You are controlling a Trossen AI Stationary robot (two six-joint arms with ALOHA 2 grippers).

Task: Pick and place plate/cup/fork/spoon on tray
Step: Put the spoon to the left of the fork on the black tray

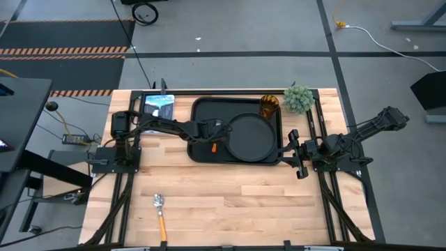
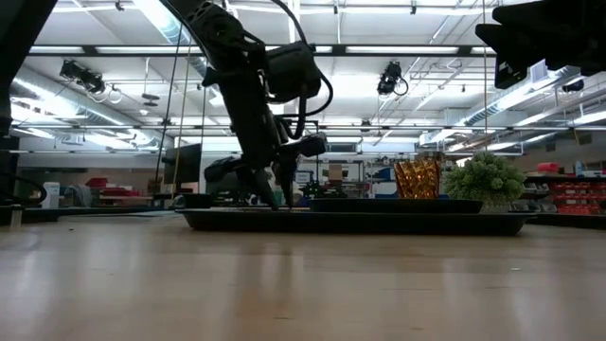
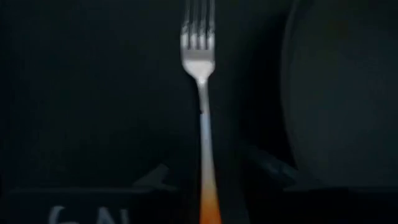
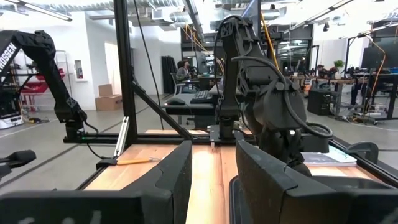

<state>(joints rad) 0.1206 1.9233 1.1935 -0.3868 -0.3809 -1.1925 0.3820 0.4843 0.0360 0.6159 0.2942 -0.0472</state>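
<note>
The fork (image 3: 202,118) lies on the tray (image 3: 93,93) beside the plate (image 3: 339,93), left gripper (image 3: 208,171) fingers spread around its handle. From above, the spoon (image 1: 161,213) lies on open table near the front edge; the cup (image 1: 269,107) fills the tray's far corner. Right gripper (image 1: 297,154) waits, fingers spread, off the tray's right edge.

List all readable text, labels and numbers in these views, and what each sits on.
"ROSSEN": white letters, start cut off, on a dark arm standing in the room beyond the table, right wrist view.
"6N" or "GN": pale marks, cut off and uncertain, on the dark housing in the left wrist view.
Blue-and-white booklet at the table's far edge: print too small to read.
Nothing else legible.
</note>
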